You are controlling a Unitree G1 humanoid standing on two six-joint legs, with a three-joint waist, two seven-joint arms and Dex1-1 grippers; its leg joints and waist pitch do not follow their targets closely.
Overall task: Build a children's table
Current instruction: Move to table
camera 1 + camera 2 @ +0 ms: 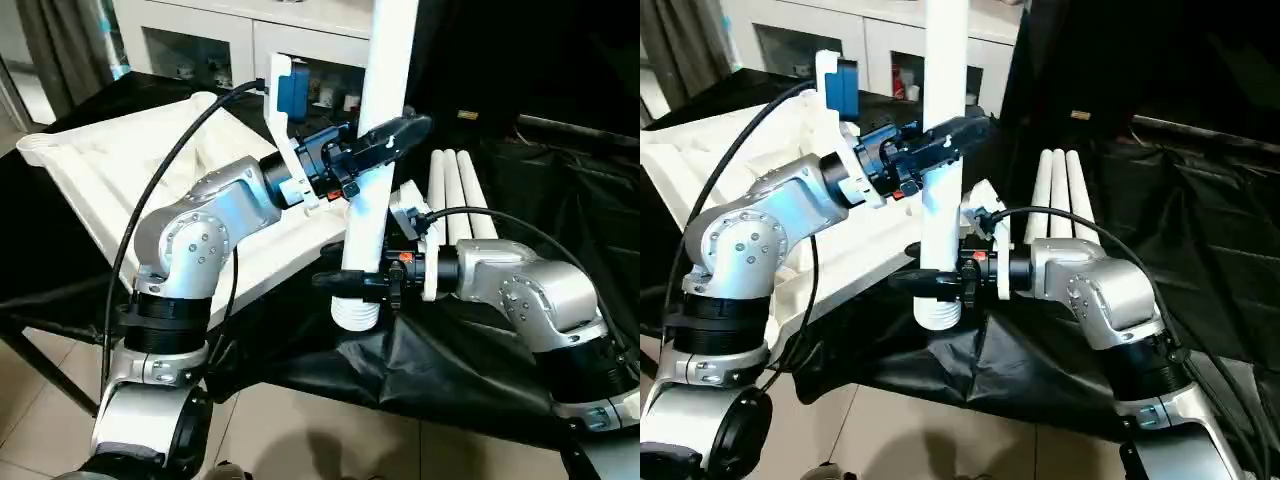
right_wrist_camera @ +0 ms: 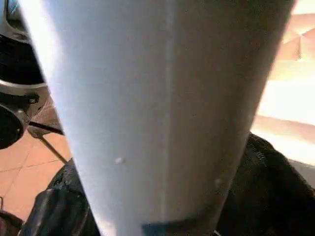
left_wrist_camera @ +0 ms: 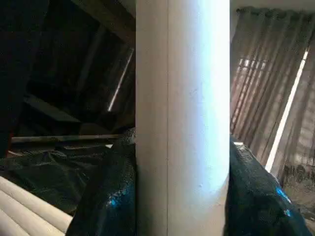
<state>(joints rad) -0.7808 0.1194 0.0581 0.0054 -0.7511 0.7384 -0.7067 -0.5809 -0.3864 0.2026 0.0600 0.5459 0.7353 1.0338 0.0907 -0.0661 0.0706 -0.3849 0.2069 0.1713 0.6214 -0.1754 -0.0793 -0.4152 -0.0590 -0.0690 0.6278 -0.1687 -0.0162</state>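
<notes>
— Well, where was the leg (image 1: 378,150)?

— Upright between both arms. Nearest, the right pincer (image 1: 352,283) bracketed its ribbed foot, though whether it gripped I couldn't tell. Higher up, the left pincer (image 1: 372,142) was clenched on the smooth, tapering shaft.

— How to do it well?

— I'd keep the ribbed end square to a corner socket. The ribbed, rimmed tabletop (image 1: 120,165) lay beyond, three spare legs (image 1: 455,195) on the black-draped surface (image 1: 560,200).
</notes>
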